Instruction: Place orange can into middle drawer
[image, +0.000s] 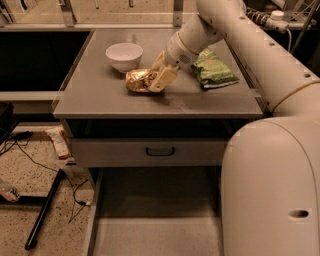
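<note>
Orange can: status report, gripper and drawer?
Gripper at orange can on counter. Middle drawer open below, can not in it. White bowl, green chip bag nearby, neither blocking.

**Grey Cabinet in a Dim, Warm-Lit Workroom**

The gripper (159, 76) sits low over a grey counter top (95, 97), near its middle. Below the gripper, toward the camera, a grey drawer front (110, 152) carries a small black handle (160, 151). Beyond the gripper, metal posts (67, 15) rise along the counter's back edge. Leftward in view from the gripper lies a dark recess (35, 60). Lower down on that side, a speckled tan floor (15, 172) holds loose black cables (27, 155) and a slanting black bar (45, 215). The light is yellowish and low.
</note>
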